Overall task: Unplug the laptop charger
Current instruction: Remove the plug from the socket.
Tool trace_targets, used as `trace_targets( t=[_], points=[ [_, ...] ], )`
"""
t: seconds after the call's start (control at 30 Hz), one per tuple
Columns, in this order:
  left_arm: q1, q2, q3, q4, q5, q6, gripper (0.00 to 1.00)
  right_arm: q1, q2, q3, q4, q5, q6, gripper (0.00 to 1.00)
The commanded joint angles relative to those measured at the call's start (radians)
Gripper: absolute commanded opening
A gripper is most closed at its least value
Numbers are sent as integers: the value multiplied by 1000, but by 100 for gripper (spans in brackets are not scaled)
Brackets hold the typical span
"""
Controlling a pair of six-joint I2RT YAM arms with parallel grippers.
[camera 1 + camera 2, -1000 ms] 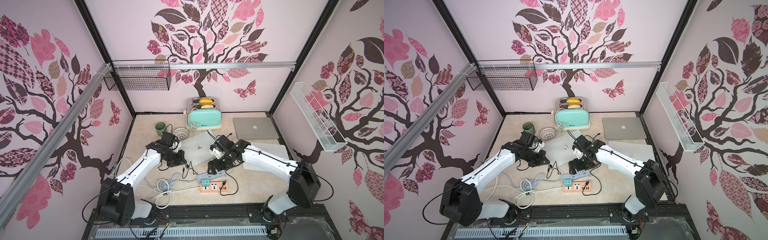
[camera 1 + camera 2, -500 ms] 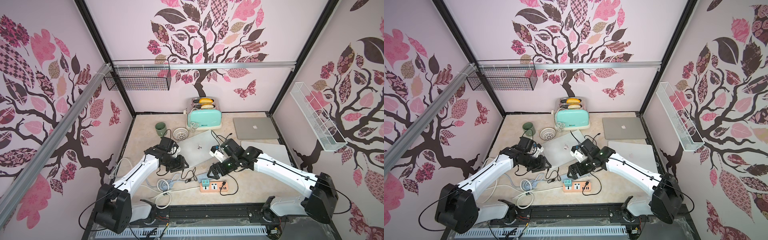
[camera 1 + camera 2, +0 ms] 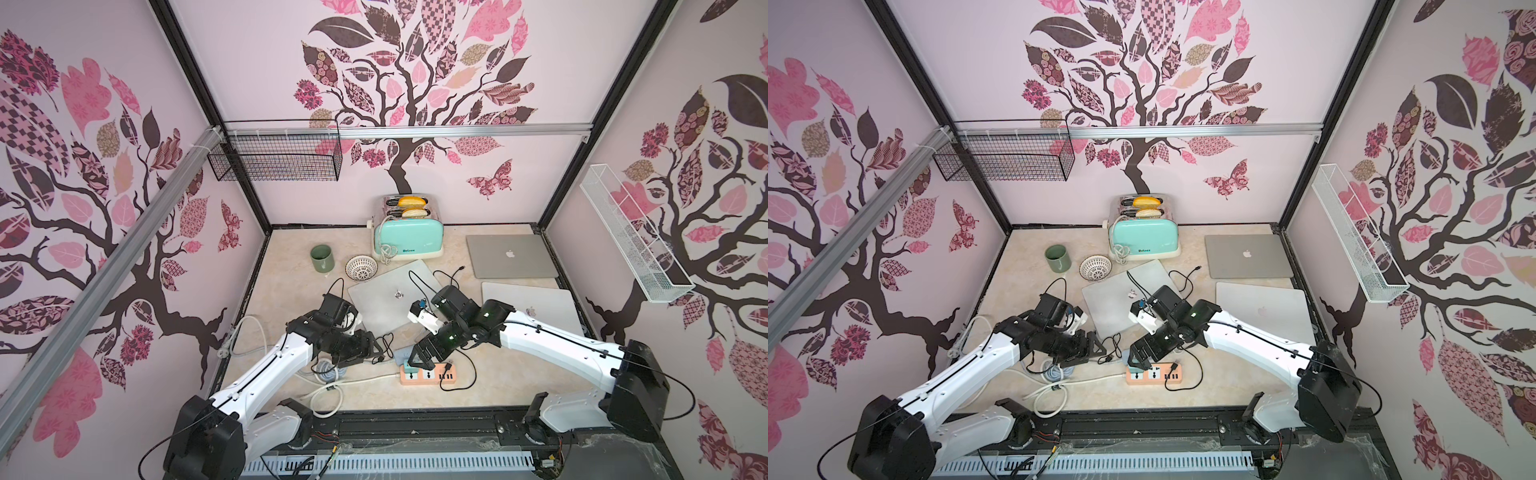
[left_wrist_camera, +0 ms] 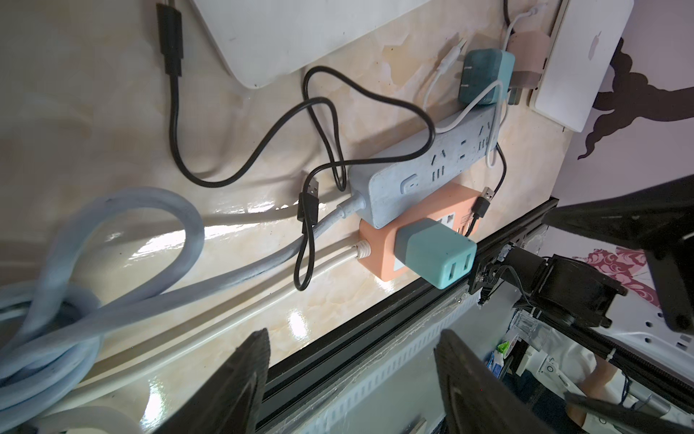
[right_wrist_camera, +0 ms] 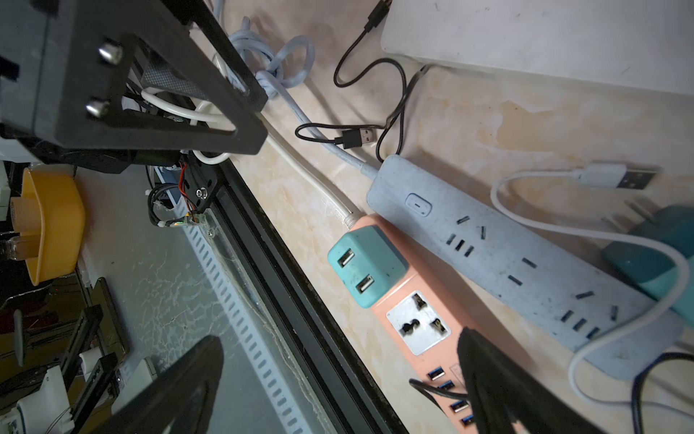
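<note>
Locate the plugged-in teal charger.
In both top views the teal charger sits front-centre on the orange strip, at its cord end, beneath the right hand.

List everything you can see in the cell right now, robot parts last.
laptop: 3, silver, closed; table centre, back right, right side
toaster: 1, mint, back centre, bread in its slots
mug: 1, green, back left
bowl: 1, white patterned, beside the mug
power strip: 2, pale blue and orange, side by side at the front edge
USB charger: 2, teal; one plugged into the orange strip, one loose beyond the blue strip
adapter: 1, pink, by the loose charger
cables: several, black, white, pale blue; around the strips
wire basket: 2, black on the back wall, white on the right wall
left gripper: 1, black, open, empty
right gripper: 1, black, open, over the orange strip
</note>
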Motion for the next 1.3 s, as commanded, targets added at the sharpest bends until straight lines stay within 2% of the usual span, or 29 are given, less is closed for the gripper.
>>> trace_targets(
  t=[0.0, 0.17, 0.4, 0.6, 0.97, 1.13, 1.27],
  points=[
    [-2, -9, -15, 44, -14, -47, 74, 22, 36, 18, 18, -4, -34, 99],
    [-11, 31, -18, 31, -8, -46, 74, 48, 57, 4, 49, 7, -24, 100],
    [-13, 5, -28, 39, -16, -55, 75, 52, 87, -30, 70, 22, -51, 100],
    [-13, 96, -23, 62, 21, -35, 75, 57, 155, 0, 68, 6, -76, 100],
    [-14, 122, -31, 88, 59, -38, 74, 94, 231, 66, -22, 141, -177, 99],
    [-16, 102, -39, 82, 71, -47, 69, 95, 277, 126, -57, 174, -207, 91],
    [-22, 91, -50, 81, 73, -59, 69, 96, 268, 129, -46, 189, -212, 89]
  ],
)
